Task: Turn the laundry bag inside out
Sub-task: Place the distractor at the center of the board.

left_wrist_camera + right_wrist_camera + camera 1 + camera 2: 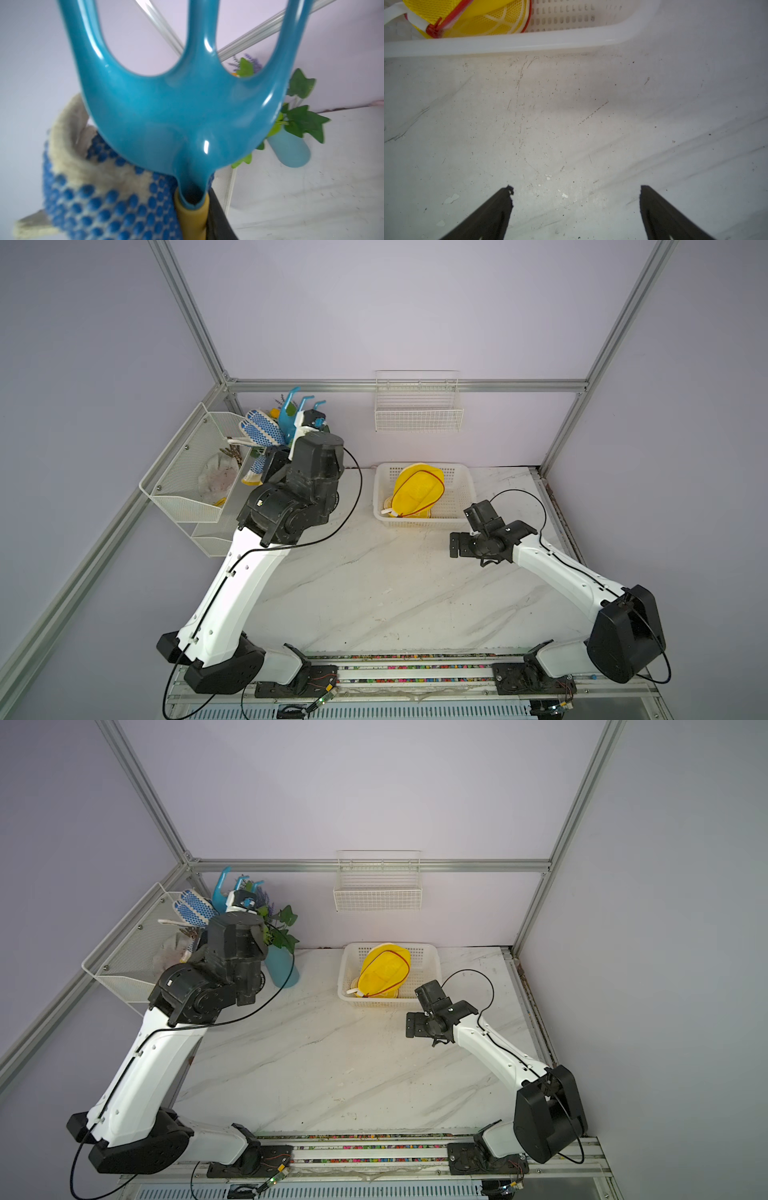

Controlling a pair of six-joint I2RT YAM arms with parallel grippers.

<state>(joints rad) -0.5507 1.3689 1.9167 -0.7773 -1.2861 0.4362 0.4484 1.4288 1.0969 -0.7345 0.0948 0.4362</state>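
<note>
The laundry bag (417, 489) (384, 969) is bright yellow mesh with red zipper trim. It lies in a white perforated basket (424, 524) (529, 41) at the back of the table. My right gripper (457, 545) (576, 188) hovers open over bare table just in front of the basket, with nothing between its fingers. My left gripper (311, 423) (241, 903) is raised at the back left, far from the bag. A blue garden fork (182, 116) on a yellow handle (191, 218) lies against one black finger (218, 220). A glove hides the other finger.
A white wire rack (183, 489) on the left wall is next to the blue-dotted gloves (259, 429) in my left gripper. A blue vase with green leaves (282, 969) stands beside it. A wire basket (417, 410) hangs on the back wall. The marble table (395, 593) spreads in front.
</note>
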